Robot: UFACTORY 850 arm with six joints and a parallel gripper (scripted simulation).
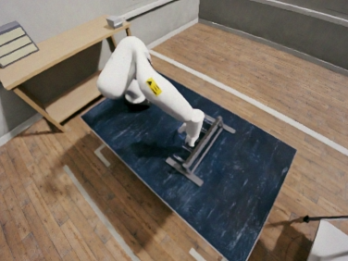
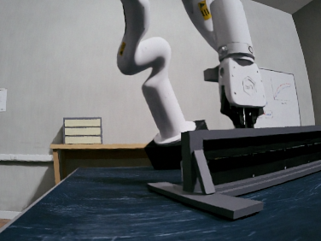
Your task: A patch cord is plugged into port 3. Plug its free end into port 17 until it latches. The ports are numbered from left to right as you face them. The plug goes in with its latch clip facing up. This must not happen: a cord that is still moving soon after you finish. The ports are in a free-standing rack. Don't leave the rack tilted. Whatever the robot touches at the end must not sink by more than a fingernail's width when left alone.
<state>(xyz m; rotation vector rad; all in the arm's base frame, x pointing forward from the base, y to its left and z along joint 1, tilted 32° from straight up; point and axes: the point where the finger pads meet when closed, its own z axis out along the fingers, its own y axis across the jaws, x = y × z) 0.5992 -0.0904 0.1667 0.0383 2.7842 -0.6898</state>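
The grey free-standing rack (image 1: 205, 142) (image 2: 265, 147) stands upright on the dark blue mat (image 1: 241, 199) (image 2: 107, 205), resting on flat feet (image 1: 184, 170) (image 2: 205, 197). My gripper (image 1: 190, 141) (image 2: 245, 122) points straight down just behind the rack's top bar, near its middle as the top view shows it. Its fingers are nearly together, shut on something small that I take to be the patch cord's plug. The plug itself, the cord and the ports are hidden behind the rack bar and the arm in both views.
A wooden bench (image 1: 60, 46) (image 2: 98, 146) stands behind the robot base. It carries a stack of pale panels (image 1: 16, 42) (image 2: 82, 130) and a small grey box (image 1: 114, 20). A whiteboard (image 2: 282, 98) hangs on the wall. A white object (image 1: 330, 241) stands at the front right.
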